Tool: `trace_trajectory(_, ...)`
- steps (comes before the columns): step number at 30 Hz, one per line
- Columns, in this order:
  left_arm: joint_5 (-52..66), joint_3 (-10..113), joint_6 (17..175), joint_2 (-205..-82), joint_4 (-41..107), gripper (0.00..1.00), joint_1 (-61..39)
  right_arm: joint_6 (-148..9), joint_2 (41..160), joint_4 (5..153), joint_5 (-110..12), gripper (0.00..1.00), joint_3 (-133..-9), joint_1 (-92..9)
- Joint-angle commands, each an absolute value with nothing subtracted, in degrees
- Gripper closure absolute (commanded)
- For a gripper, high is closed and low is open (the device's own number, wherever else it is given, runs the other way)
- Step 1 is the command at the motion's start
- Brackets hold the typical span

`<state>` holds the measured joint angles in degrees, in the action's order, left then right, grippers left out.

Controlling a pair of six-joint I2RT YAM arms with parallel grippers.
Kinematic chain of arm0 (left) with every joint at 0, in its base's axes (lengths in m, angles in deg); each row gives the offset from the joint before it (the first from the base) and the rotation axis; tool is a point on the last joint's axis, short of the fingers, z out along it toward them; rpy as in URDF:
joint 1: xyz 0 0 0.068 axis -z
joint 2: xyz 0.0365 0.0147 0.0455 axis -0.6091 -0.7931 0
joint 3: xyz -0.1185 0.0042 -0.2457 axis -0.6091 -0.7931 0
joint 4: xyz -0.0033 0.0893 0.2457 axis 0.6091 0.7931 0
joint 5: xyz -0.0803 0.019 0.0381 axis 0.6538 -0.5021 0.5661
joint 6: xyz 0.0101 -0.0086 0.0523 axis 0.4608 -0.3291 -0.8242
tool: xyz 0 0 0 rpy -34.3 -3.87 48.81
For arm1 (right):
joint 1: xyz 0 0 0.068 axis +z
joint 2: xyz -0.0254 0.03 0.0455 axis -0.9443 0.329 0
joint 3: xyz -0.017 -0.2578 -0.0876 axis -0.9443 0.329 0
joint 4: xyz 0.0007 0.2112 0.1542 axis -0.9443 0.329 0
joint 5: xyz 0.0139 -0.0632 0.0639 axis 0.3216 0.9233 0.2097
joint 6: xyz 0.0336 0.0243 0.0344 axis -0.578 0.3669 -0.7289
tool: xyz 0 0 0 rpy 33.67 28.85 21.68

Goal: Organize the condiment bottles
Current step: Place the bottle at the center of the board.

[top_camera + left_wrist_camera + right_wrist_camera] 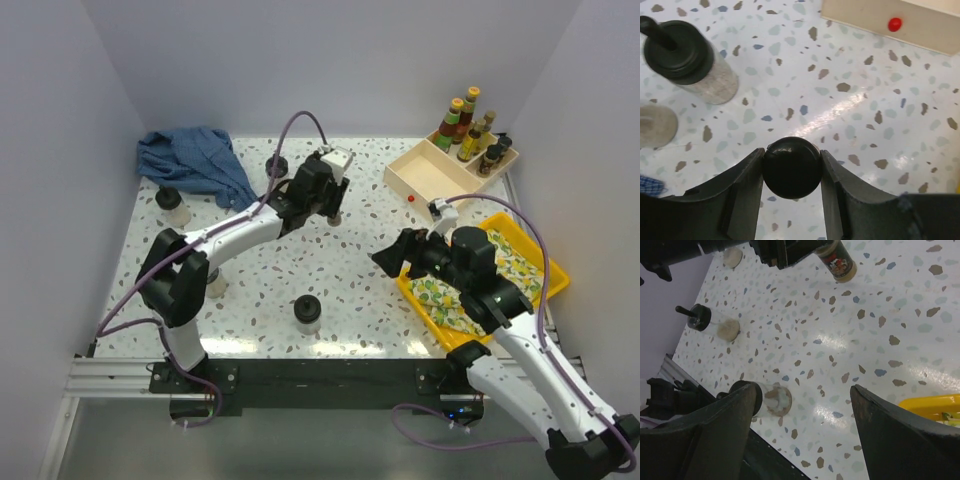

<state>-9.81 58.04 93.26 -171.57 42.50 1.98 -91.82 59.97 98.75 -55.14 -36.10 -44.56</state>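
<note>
**Left hand pinching a small bottle by its cap**

My left hand (330,200) is pinched on the round black cap (792,167) of a small bottle (837,260), with a dark finger pressed to each side of it. The bottle is over the speckled table (360,285), between the blue cloth (195,160) and the beige tray (435,172). I cannot tell whether its base touches the table. My right hand (395,258) is spread wide with nothing between its fingers, just beside the yellow tray (555,275).

The beige tray is divided. Its far right compartments hold slim bottles (462,118) with red and yellow caps, and smaller dark ones (490,155). The yellow tray holds a lemon-print cloth (505,262). A squat clear jar (307,312) with a black lid stands alone nearer my bases.

From above, my gripper hides all but the lower end of the held bottle. The right wrist view shows its dark label with red and white print. The left wrist view shows the glossy cap, a jar with a knobbed lid (677,50) holding pale powder, and a red dot (895,23) at the tray's wall.
</note>
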Motion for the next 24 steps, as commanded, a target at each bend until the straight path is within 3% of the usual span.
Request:
trace_trajectory(1, -13.4, 62.5, 96.9, -173.8, 39.8, 0.87, 5.9, -93.4, 53.8, 103.9, -53.0, 0.19, -36.9, -44.6)
trace_trajectory(9, -17.9, 67.2, 97.4, -182.2, 39.3, 0.84, 13.0, -92.0, 47.8, 110.4, -48.3, 0.15, -39.2, -44.5)
trace_trajectory(14, -18.4, 67.6, 98.1, -184.2, 38.4, 0.76, 14.3, -91.2, 47.1, 113.1, -48.3, 0.14, -39.9, -44.6)
trace_trajectory(17, -17.8, 68.8, 99.9, -184.9, 41.1, 0.64, 14.4, -91.7, 46.6, 113.7, -47.1, 0.13, -39.6, -44.5)
trace_trajectory(21, -17.5, 67.0, 101.5, -181.0, 42.0, 0.24, 14.5, -91.4, 47.5, 115.9, -46.3, 0.12, -41.1, -44.5)
trace_trajectory(23, -17.6, 66.4, 101.8, -177.6, 42.2, 0.17, 14.4, -91.3, 48.0, 116.8, -46.4, 0.12, -41.6, -44.6)
trace_trajectory(24, -17.6, 66.2, 101.9, -176.6, 42.5, 0.08, 14.4, -91.3, 48.4, 116.8, -46.5, 0.12, -41.9, -44.6)
